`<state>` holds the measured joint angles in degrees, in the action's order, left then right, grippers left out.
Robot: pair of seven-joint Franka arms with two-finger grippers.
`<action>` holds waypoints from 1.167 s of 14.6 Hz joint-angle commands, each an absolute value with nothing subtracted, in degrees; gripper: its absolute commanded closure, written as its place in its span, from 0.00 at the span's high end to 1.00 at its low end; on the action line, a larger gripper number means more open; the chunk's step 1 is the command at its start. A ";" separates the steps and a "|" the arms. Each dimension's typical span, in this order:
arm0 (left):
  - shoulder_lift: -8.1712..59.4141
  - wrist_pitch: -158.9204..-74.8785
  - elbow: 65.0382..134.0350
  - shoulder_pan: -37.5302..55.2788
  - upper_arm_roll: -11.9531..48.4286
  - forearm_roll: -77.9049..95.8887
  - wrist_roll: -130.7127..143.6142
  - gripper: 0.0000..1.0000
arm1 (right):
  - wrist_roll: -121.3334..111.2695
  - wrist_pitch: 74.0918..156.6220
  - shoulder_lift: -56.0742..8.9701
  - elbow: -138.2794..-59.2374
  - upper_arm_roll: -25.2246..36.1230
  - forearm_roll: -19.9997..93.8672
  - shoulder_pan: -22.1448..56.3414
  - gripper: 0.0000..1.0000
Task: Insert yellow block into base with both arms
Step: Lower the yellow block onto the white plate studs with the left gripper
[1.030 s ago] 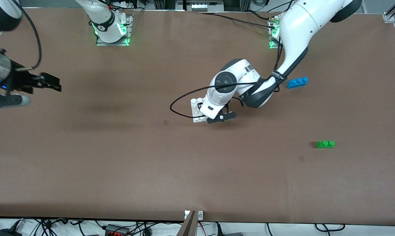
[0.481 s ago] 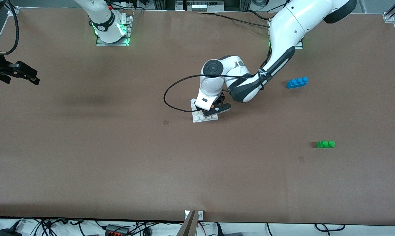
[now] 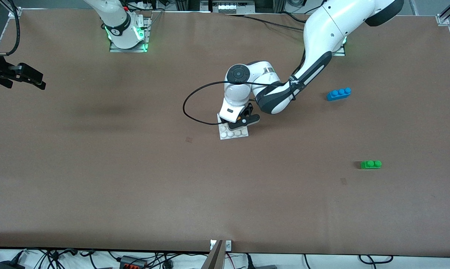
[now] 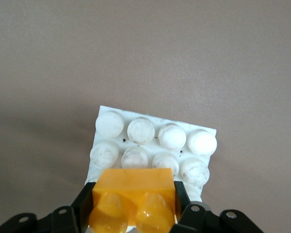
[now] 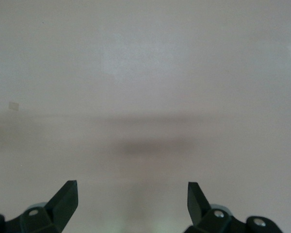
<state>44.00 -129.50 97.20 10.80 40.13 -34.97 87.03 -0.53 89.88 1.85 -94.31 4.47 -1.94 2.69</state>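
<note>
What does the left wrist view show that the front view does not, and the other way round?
Only the left wrist view shows the yellow block clamped in the left gripper, over the base. Only the front view shows the blue brick, the green brick and the open right gripper waiting at its end of the table. Both show the base and the left gripper over it.

A brown table [image 3: 135, 179] carries a white studded base [image 3: 233, 133] near its middle. A blue brick [image 3: 338, 93] and a green brick [image 3: 371, 164] lie toward the left arm's end from the base, the green nearer the front camera.
</note>
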 commanded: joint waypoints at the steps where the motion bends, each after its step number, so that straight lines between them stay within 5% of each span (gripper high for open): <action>1: 43.95 -129.90 97.38 11.86 40.34 -36.74 88.51 0.61 | -0.35 88.51 1.14 -92.81 5.45 -0.88 3.69 1.00; 17: 46.76 -129.99 97.21 12.04 40.34 -42.62 90.18 0.61 | -0.26 88.51 1.05 -92.90 5.36 -0.88 3.96 1.00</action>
